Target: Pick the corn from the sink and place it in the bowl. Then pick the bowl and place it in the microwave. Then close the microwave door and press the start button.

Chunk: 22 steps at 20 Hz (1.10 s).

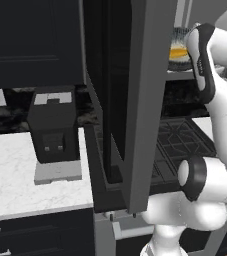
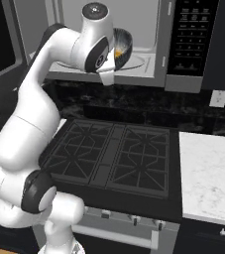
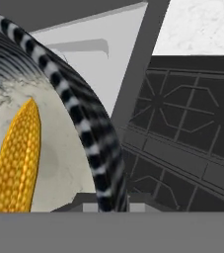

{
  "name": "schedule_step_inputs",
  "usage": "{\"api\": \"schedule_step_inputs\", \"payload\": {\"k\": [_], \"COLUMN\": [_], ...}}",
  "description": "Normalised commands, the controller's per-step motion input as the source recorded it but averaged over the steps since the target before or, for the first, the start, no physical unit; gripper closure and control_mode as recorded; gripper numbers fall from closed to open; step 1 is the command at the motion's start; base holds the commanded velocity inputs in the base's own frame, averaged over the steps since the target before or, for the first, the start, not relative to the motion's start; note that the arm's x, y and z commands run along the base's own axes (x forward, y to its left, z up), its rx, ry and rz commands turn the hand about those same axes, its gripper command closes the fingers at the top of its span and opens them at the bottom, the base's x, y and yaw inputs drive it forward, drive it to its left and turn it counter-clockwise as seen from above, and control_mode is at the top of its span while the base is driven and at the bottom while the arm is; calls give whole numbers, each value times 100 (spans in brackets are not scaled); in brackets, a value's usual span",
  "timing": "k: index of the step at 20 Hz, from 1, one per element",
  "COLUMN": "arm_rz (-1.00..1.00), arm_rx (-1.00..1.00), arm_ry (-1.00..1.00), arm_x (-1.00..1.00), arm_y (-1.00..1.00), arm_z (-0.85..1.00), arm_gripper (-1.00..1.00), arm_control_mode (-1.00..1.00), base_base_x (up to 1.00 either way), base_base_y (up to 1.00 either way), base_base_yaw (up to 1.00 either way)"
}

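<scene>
Corn: the yellow tapered corn cob (image 3: 15, 158) lies inside the round striped-rim bowl (image 3: 79, 113).
Bowl: inside the silver-framed microwave (image 2: 148, 54), above the black grated stove (image 2: 114, 158).
Door: the dark glass microwave door (image 1: 135, 100) stands open, left of the cavity.
Desk: white marble desk (image 2: 210, 168) right of the stove.

glossy striped bowl (image 3: 91, 143), bumpy corn (image 3: 17, 163), veined marble counter (image 1: 15, 170), matt stove grates (image 2: 116, 156).

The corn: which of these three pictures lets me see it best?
The hand view: the corn lies large and close inside the bowl, its kernels distinct. The right base view shows a small orange glimpse beside the arm, in the microwave. The left base view shows an orange patch past the microwave door.
</scene>
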Motion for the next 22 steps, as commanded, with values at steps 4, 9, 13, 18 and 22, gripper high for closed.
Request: {"api": "schedule_step_inputs", "payload": {"k": [4,9,13,18,22], "arm_rz": [0,0,1,0,1], "arm_rx": [0,0,1,4,4], "arm_ry": [0,0,1,0,8], "arm_x": [78,82,33,0,1], "arm_y": [28,30,10,0,4], "arm_z": [1,-7,-12,-27,-27], "arm_gripper": [100,100,100,100,100], "arm_control_mode": [-100,-100,-100,-100,-100], "base_base_x": [0,0,0,0,0], "base_base_y": [0,0,0,0,0], "base_base_yaw": [0,0,0,0,0]}}
